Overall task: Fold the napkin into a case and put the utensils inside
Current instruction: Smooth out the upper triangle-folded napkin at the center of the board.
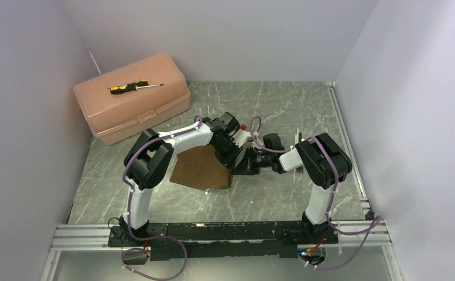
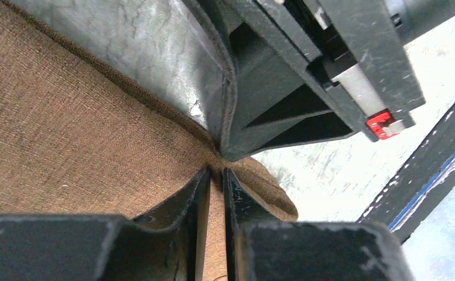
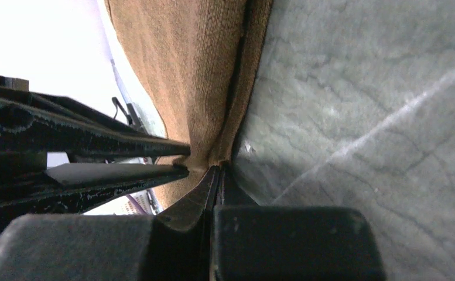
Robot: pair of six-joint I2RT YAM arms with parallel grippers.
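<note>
At bench centre, the napkin lies partly lifted, its corner at about 3 o'clock pinched by both claws. Left claw clamps narrowly on the cloth; right claw grips the same corner, apparently touching the other's fingertips.

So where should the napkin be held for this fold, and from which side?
By its hemmed edge, near a corner, coming in from the right side of the cloth. The napkin is thin and just partly lifted off the table, so only its rim gives something to pinch. Both the left pincer and right pincer appear shut on that same edge, close together.
</note>
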